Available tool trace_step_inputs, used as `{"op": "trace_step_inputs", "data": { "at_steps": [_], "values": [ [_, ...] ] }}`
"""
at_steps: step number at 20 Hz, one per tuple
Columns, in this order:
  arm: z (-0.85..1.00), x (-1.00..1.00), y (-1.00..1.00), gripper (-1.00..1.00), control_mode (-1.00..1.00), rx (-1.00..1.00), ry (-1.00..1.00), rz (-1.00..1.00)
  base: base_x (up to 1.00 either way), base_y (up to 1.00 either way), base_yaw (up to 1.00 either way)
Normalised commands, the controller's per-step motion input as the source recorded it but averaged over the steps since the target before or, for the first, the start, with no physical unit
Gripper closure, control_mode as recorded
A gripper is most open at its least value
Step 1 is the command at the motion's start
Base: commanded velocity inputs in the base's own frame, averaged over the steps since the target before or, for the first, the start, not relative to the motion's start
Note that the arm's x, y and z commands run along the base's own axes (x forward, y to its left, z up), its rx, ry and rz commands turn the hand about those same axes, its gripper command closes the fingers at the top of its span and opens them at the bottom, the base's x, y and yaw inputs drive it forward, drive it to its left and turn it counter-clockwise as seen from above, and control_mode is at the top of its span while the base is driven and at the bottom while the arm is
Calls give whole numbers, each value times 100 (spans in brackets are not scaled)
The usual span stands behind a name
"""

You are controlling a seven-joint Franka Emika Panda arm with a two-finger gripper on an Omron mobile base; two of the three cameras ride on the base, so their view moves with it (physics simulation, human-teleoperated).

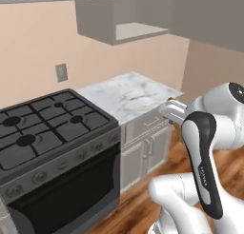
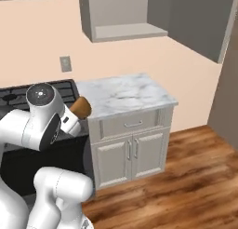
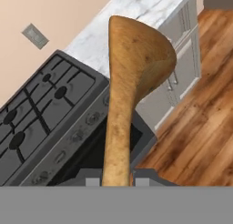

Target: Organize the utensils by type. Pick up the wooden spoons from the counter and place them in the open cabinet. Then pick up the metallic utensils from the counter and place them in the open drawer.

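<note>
You are looking at the gripper (image 3: 116,181) clamping its 2 fingers narrowly on the handle of the wooden spoon (image 3: 129,82), with the bowl pointing away from the hand. The spoon is hanging in the air in front of the stove (image 2: 14,95), off the left end of the counter (image 2: 123,95) and below the open cabinet (image 2: 123,31). In the right base view its brown bowl is poking out beside the wrist, just left of the counter's drawer front (image 2: 132,124).

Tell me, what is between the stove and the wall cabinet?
Bare peach wall, apart from a small outlet plate, between the stove and the open cabinet in the left base view.
</note>
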Motion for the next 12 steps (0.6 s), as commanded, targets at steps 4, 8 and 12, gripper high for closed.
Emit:
{"op": "trace_step_inputs", "data": {
  "at_steps": [4, 8, 12],
  "values": [
    [0, 0, 0, 100, 100, 0, 0, 0, 24, -74, 37],
    [0, 0, 0, 100, 100, 0, 0, 0, 15, -83, 38],
    [0, 0, 0, 100, 100, 0, 0, 0, 19, -75, 39]
  ]
}}
